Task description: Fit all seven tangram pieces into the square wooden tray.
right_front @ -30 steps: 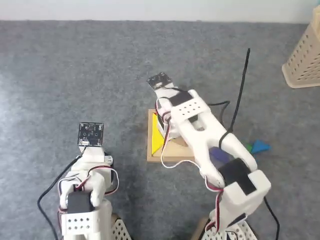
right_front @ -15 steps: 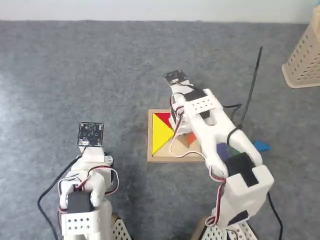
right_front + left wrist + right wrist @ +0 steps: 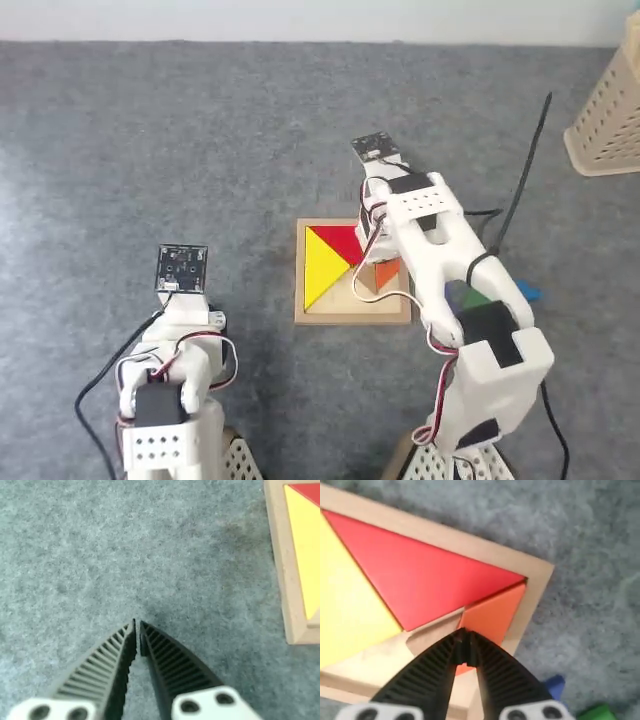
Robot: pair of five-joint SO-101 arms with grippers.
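Observation:
The square wooden tray lies mid-table. It holds a yellow triangle, a red triangle and an orange piece. In the right wrist view my right gripper is shut with nothing in it. Its tips hang over the orange piece just below the red triangle, and the yellow triangle lies beside them. My left gripper is shut and empty over bare carpet, short of the tray's corner. A blue piece and a green piece lie on the carpet right of the tray.
A beige slatted basket stands at the far right. The right arm crosses above the tray's right side. Grey carpet stretches open to the left of the tray and behind it.
The right arm has swung to the right across the tray, uncovering the yellow and red triangles and the orange piece. The left arm has kept still.

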